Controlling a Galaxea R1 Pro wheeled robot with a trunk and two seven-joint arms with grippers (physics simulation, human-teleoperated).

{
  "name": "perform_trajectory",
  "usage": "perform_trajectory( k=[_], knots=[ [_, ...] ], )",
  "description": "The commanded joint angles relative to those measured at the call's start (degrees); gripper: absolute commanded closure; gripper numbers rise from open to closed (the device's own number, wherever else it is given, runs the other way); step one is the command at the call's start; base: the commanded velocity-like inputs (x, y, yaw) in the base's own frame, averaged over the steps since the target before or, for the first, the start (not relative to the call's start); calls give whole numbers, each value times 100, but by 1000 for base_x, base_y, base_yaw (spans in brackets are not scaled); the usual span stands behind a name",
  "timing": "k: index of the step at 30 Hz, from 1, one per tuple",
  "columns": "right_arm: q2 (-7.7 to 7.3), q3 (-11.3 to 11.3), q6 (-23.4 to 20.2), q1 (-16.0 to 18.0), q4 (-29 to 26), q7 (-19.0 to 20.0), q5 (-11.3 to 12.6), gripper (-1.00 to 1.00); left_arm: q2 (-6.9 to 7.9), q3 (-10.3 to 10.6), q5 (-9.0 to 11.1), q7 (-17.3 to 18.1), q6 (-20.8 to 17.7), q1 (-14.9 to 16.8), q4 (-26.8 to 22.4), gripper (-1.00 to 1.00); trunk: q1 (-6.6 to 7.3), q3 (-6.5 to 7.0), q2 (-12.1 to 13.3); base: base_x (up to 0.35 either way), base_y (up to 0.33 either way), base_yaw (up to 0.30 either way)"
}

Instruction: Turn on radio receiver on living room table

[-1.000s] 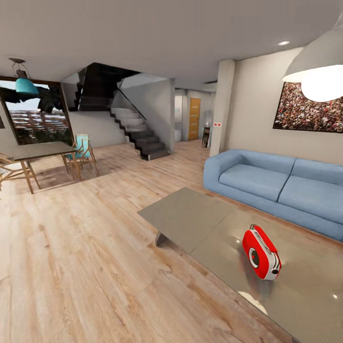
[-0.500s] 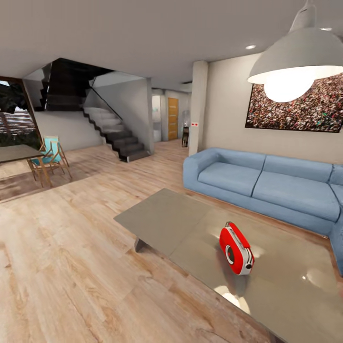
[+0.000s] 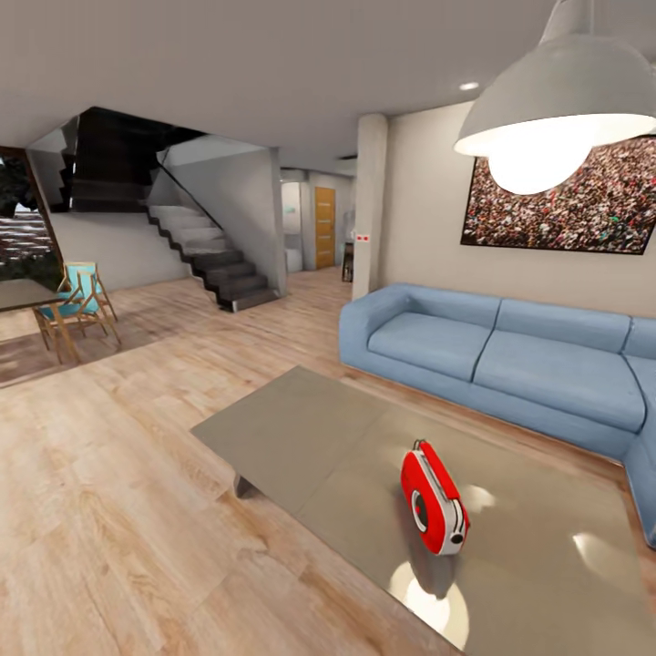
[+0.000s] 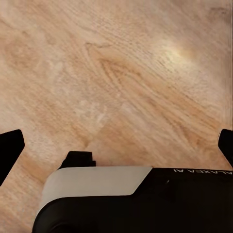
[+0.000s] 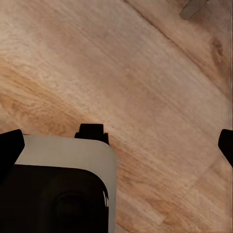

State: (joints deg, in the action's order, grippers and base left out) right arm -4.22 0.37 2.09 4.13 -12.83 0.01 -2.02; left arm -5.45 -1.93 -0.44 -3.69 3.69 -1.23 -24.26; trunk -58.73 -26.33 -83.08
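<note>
The red radio receiver (image 3: 434,499) stands upright on the grey glossy coffee table (image 3: 292,437), in the lower right of the head view. Its round dial faces left toward the open floor, and its thin handle runs along the top. White-grey trim shows on its right side. My left gripper (image 4: 117,145) hangs open over bare wood planks, with nothing between its dark fingertips (image 4: 9,148). My right gripper (image 5: 117,145) is open too, above the plank floor, with a grey table leg (image 5: 194,7) at the far edge of its view.
A long blue sofa (image 3: 492,355) runs behind the table under a crowd photo (image 3: 565,205). A white dome lamp (image 3: 547,118) hangs overhead. A column (image 3: 367,205), stairs (image 3: 210,260) and a dining chair (image 3: 77,305) stand further back. Wood floor (image 3: 118,510) lies left of the table.
The whole head view has shifted: the camera turned right and came closer, so the radio and table now sit further left and larger. The things themselves have not moved.
</note>
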Motion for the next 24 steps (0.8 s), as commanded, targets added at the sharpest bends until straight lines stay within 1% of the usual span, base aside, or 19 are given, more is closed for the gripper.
perform_trajectory(
  k=[1, 9, 15, 16, 20, 21, 24],
  knots=[
    [0, -1, -2, 0, 0, 0, 0, -100, 0, 0, 0, 0, 0, 0, 0, -100, 0, 0, 0, 251, -234, 0],
    [0, 6, -1, 0, 0, -9, -7, -100, 0, -1, 0, 0, 0, 0, 0, -100, 0, 0, 0, 252, -205, 0],
    [10, 7, 2, 3, -33, -3, -28, -100, 3, -1, 0, 0, 0, 0, 0, -100, 0, 0, 0, 258, -54, 0],
    [19, 7, -1, 12, -108, -2, -34, -100, 5, -1, 0, 2, 0, 0, 0, -100, 0, 0, 0, 168, -10, 0],
    [47, 10, -86, 31, -791, 34, -72, -100, 23, 6, 7, 8, 0, 0, 0, -100, 0, 0, 0, 50, -3, 0],
    [48, 9, -93, 32, -877, 36, -84, -100, 24, 6, 7, 8, 0, 0, 0, -100, 0, 0, 0, 18, -1, 0],
    [73, 12, -139, 43, -1294, 45, -174, -100, 27, 8, 8, 9, 0, 0, 0, -100, 0, 0, 0, 9, -1, 0]
  ],
)
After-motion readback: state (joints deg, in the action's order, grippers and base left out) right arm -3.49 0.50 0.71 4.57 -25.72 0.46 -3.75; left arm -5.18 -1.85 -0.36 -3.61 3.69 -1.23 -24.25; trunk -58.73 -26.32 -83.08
